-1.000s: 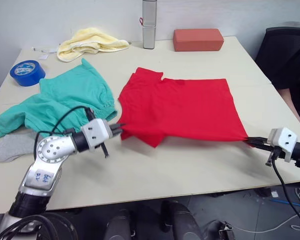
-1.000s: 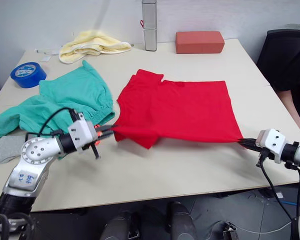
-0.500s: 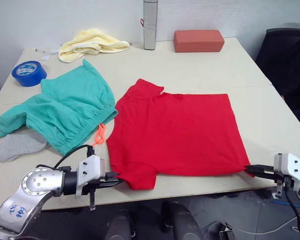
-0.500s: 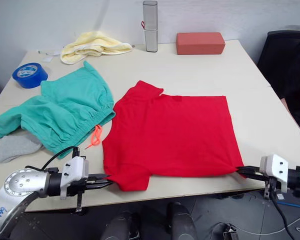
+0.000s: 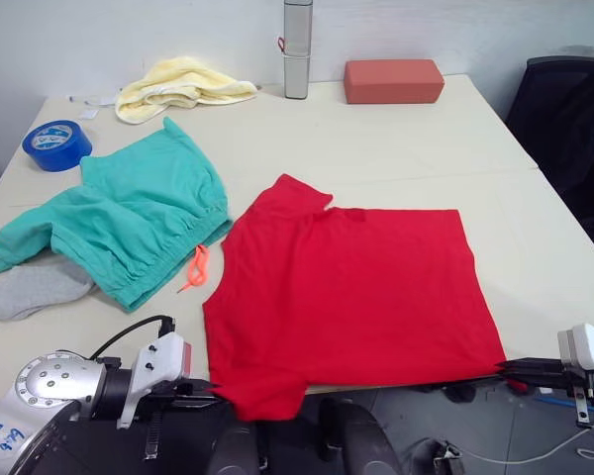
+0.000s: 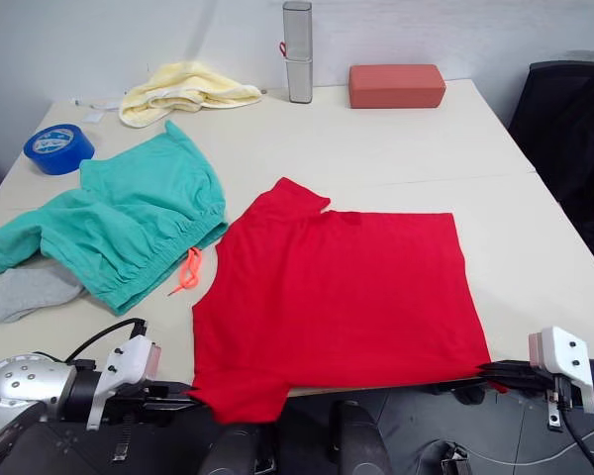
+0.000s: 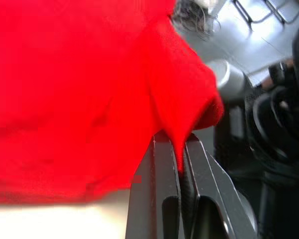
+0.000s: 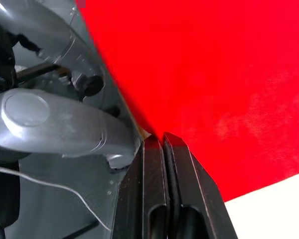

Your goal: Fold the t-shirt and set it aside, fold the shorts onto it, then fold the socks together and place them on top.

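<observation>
Both grippers, left (image 5: 210, 401) and right (image 5: 510, 370), clamped the t-shirt's near edge (overhanging the table (image 5: 396, 139)), which needed even tension

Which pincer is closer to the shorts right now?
Left. The left pincer holds the t-shirt's near corner, just in front of the shorts; the right pincer grips the opposite corner, far across.

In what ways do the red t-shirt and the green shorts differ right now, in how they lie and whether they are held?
The t-shirt lies spread flat, and its near edge hangs over the table edge; the shorts lie bunched and wrinkled, fully on the table. The t-shirt is pinched at both near corners by the left gripper and the right gripper; the shorts are held by neither. Both are unfolded.
</observation>
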